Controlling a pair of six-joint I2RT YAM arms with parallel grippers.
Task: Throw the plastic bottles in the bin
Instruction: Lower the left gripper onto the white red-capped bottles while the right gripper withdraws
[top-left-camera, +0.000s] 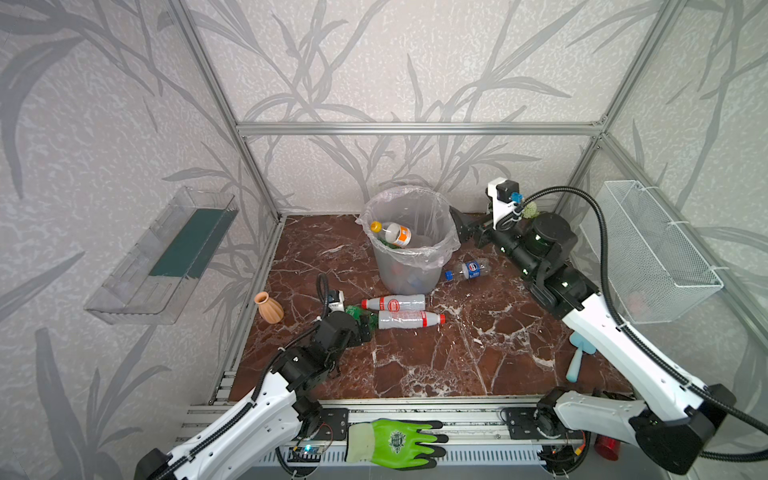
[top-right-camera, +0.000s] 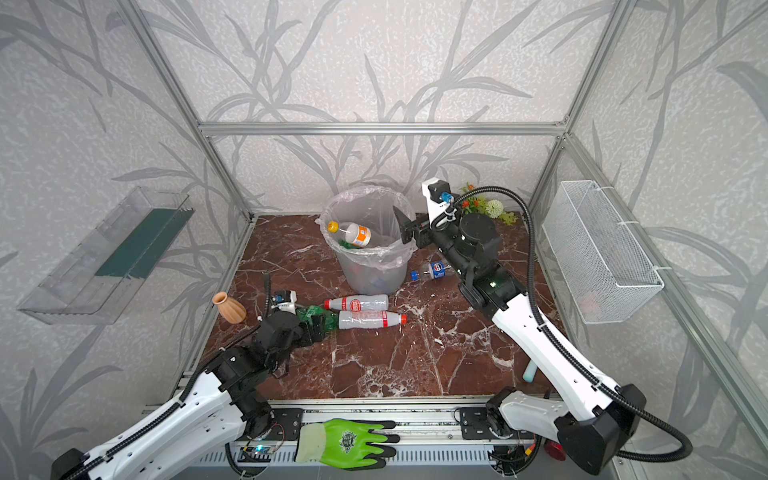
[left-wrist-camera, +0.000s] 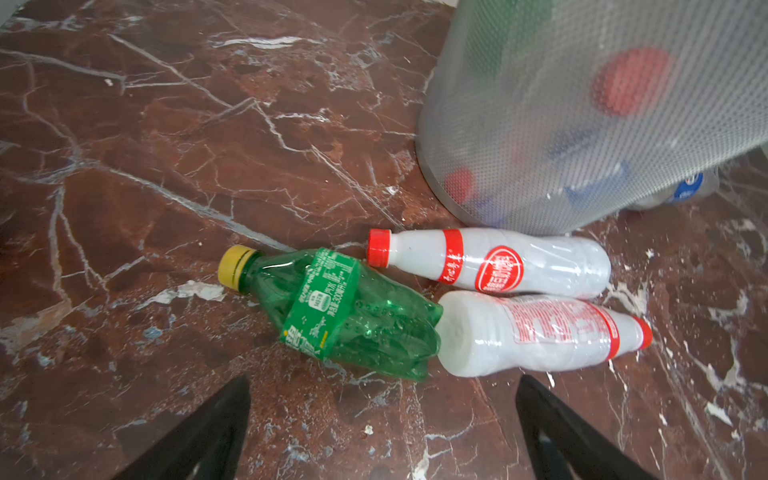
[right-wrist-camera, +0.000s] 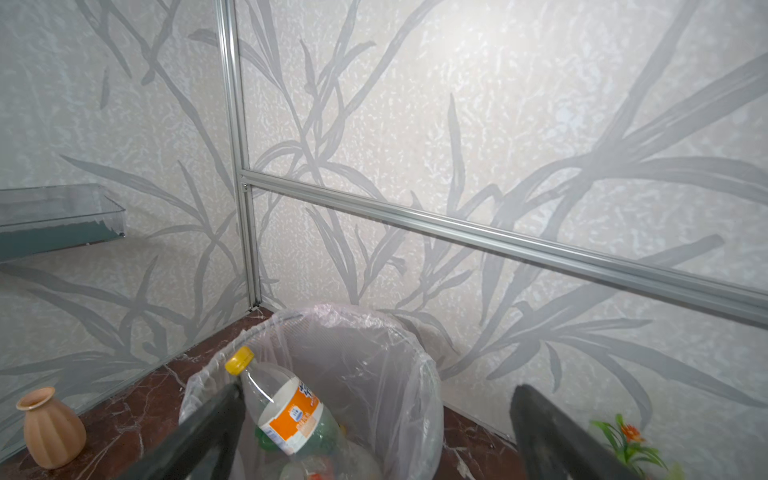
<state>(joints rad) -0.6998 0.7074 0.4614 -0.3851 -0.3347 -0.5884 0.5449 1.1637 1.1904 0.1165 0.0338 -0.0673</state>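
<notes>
Right tool (right-wrist-camera: 379, 388) near crinkly-lined tapered bin (top-left-camera: 411, 270)

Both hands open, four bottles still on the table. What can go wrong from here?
1. The orange-label bottle lies high in the bin, cap near the rim; more may spill.
2. The green bottle abuts a white bottle; the left hand closing on it may shove that one.
3. The blue-label bottle lies by the bin under the right arm; reaching it may bump the bin.
</notes>
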